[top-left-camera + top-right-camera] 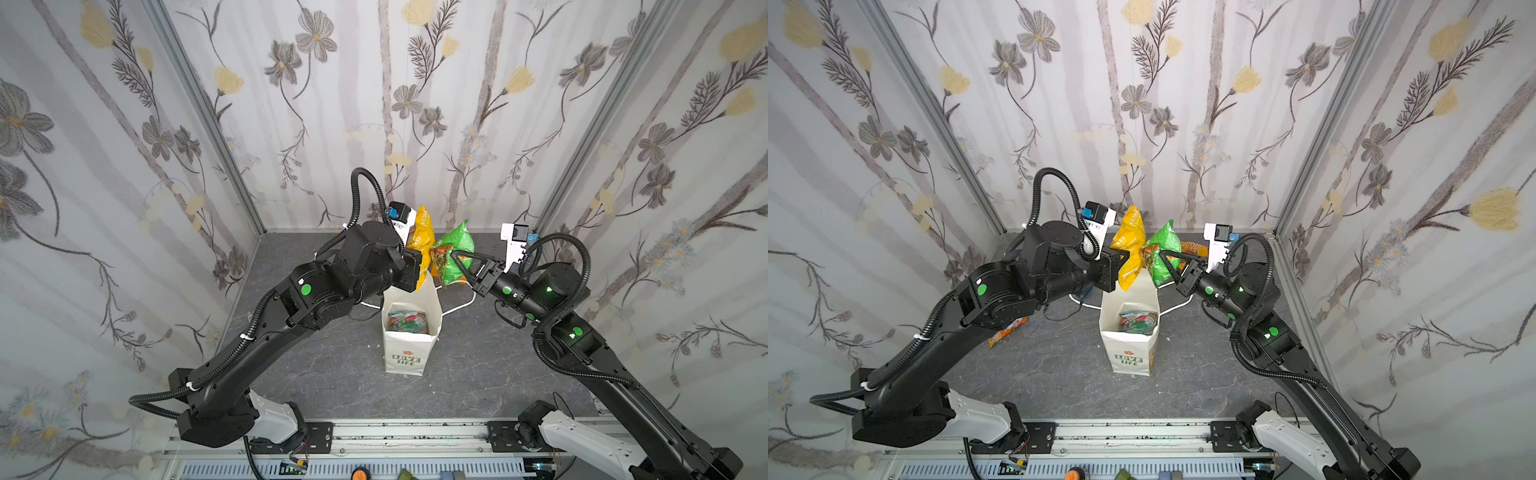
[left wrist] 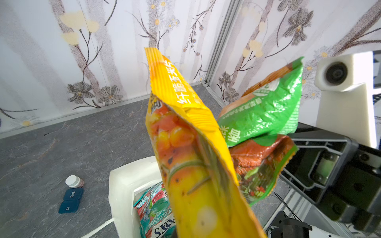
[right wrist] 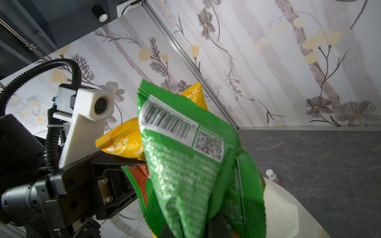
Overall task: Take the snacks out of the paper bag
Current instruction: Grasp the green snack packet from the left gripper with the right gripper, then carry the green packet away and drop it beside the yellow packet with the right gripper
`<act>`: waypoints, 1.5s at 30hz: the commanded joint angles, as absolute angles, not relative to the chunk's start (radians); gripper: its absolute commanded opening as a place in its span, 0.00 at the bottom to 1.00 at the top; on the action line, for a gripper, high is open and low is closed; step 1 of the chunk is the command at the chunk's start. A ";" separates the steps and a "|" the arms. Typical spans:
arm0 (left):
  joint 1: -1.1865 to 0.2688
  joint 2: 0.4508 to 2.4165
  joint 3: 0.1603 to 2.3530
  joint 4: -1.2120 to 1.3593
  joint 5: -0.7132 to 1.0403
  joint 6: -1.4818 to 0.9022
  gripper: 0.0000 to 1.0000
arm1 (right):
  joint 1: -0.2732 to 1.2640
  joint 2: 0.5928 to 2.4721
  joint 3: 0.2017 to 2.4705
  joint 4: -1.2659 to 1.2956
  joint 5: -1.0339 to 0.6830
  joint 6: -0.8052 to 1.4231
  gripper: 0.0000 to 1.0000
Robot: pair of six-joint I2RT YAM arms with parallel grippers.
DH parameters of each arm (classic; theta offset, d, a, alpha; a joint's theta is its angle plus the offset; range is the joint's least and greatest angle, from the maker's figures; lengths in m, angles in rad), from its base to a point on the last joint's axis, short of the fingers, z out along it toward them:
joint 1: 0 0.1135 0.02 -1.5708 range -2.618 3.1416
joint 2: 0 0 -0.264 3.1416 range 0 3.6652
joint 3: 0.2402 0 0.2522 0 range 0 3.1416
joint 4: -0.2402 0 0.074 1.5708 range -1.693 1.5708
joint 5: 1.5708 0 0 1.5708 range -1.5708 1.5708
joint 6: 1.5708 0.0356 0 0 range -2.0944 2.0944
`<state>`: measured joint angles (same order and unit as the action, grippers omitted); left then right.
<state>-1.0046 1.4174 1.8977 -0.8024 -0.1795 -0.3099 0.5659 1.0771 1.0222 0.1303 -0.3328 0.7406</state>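
In both top views the left gripper (image 1: 1120,257) is closed on the yellow packet (image 1: 1131,241) and the right gripper (image 1: 456,253) is pinched shut on the green packet (image 1: 455,239). Both packets hang above the upright bag (image 1: 409,349), touching each other, and a teal packet (image 1: 407,322) lies inside. Draw the arms apart first, each to its own side, so neither packet drags the other. The left wrist view shows the yellow packet's lower end over the bag mouth, so raise it before swinging. The right wrist view shows the green packet crumpled at the grip. The hold looks shallow, so move slowly.
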 commanded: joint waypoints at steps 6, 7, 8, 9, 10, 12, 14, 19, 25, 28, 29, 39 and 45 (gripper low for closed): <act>-1.006 1.406 1.898 -0.772 -0.170 -0.293 0.00 | 0.483 1.039 1.034 0.100 -0.285 0.726 0.12; -1.005 1.404 1.896 -0.773 -0.167 -0.294 0.00 | 0.457 1.033 1.038 0.085 -0.279 0.715 0.12; -1.006 1.400 1.895 -0.772 -0.166 -0.295 0.00 | 0.431 1.029 1.041 0.069 -0.272 0.702 0.12; -1.006 1.398 1.892 -0.772 -0.166 -0.295 0.00 | 0.408 1.029 1.045 0.055 -0.264 0.690 0.12; -1.006 1.394 1.891 -0.770 -0.165 -0.293 0.00 | 0.381 1.029 1.049 0.039 -0.256 0.675 0.12; -1.005 1.387 1.888 -0.768 -0.164 -0.293 0.00 | 0.327 1.034 1.057 0.011 -0.234 0.646 0.12; -1.005 1.383 1.887 -0.770 -0.163 -0.291 0.00 | 0.270 1.047 1.065 -0.010 -0.212 0.615 0.12; -1.006 1.380 1.885 -0.773 -0.152 -0.290 0.00 | 0.148 1.128 1.101 -0.055 -0.140 0.554 0.11; -1.006 1.367 1.882 -0.779 -0.160 -0.283 0.00 | 0.053 1.294 1.159 -0.075 -0.100 0.495 0.12; -1.006 1.357 1.876 -0.779 -0.161 -0.281 0.00 | 0.019 1.396 1.201 -0.084 -0.105 0.473 0.12; -1.006 1.355 1.875 -0.779 -0.163 -0.278 0.00 | 0.010 1.437 1.218 -0.089 -0.104 0.467 0.12; -1.006 1.342 1.862 -0.789 -0.182 -0.265 0.00 | -0.040 1.893 1.485 -0.198 -0.123 0.433 0.13; -1.005 1.339 1.859 -0.798 -0.191 -0.263 0.00 | -0.046 2.179 1.758 -0.400 -0.126 0.390 0.18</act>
